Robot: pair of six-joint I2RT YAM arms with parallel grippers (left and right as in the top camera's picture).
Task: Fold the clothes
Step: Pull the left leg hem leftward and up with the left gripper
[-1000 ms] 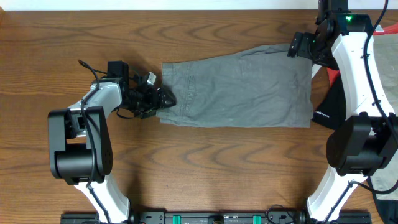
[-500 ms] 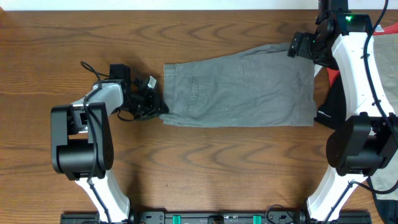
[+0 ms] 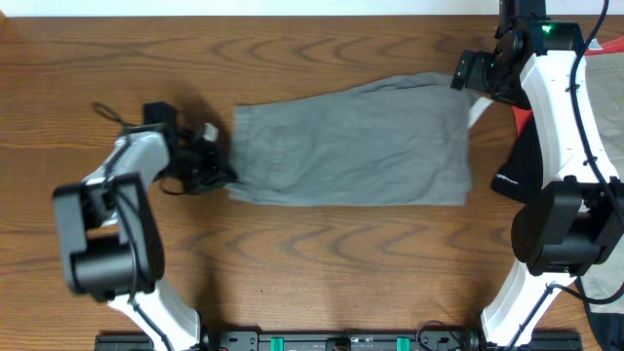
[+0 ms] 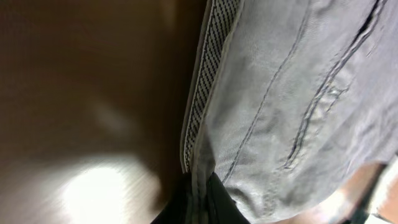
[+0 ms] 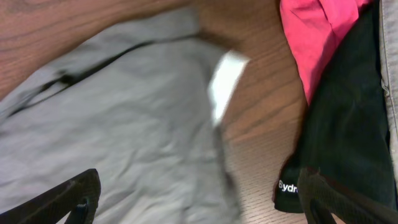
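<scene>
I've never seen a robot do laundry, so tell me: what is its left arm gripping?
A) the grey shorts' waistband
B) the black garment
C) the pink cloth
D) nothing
A: the left arm has its jaws shut on the waistband of the grey shorts.

White arms (image 3: 144, 156) w/ blk joints (image 3: 556, 239), blk cables (image 3: 585, 88), green LED (image 3: 546, 28).

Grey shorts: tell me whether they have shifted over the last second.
Yes. The grey shorts slid left: their right edge has pulled away from the black garment, which stayed put, as the left tool drags the waistband.
</scene>
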